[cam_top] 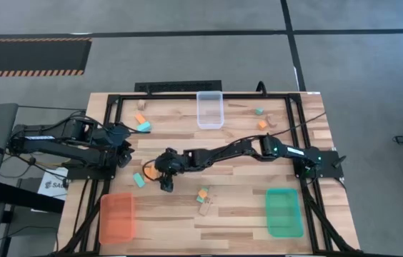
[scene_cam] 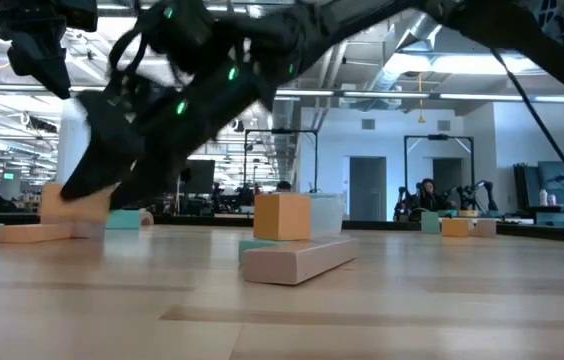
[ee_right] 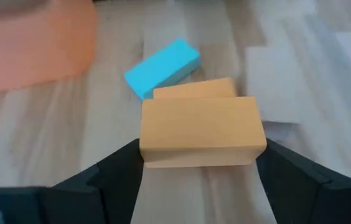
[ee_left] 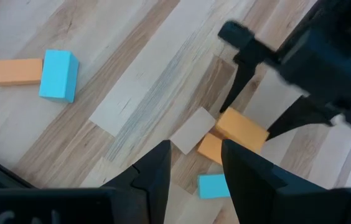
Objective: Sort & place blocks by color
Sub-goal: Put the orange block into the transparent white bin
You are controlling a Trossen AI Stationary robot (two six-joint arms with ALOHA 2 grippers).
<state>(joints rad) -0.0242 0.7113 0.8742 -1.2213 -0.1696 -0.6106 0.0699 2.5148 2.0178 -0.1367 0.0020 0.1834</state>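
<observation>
While the left tool (ee_left: 194, 168) hovers agape, the right tool (ee_right: 197, 163) – fingers apart – straddles an orange block (ee_right: 201, 130)

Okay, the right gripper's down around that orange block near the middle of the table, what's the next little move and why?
Probably lift straight up. The right gripper has its fingers on either side of the top orange block, which sits on a second orange block beside a blue block. A straight lift should spare those neighbours. The orange tray lies nearby.
</observation>
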